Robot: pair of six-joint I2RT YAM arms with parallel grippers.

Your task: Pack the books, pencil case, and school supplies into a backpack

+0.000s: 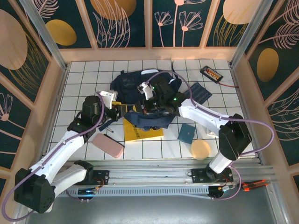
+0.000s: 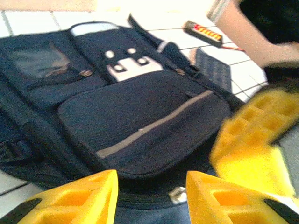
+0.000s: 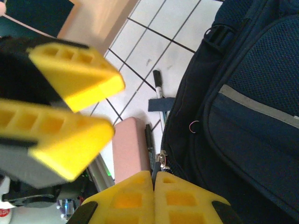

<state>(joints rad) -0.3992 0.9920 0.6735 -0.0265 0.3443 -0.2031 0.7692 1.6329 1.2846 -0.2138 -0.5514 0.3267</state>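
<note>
Pink pencil case [image 1: 108,145] on the table near left, beside the left arm. Black pen [image 3: 158,81] just far of it, by the backpack's left edge. Left gripper [image 2: 152,176] part-open over the backpack's near rim, a zip pull in the gap, nothing gripped. Navy backpack [image 1: 128,84] lies center-far. Yellow book [image 1: 145,133] sticks out from under its near edge. Right gripper [image 3: 153,184] has its pads pressed together at the zip edge; can't tell if fabric is pinched. Teal pad [image 1: 187,133] near right, navy book [image 1: 199,92] far right.
</note>
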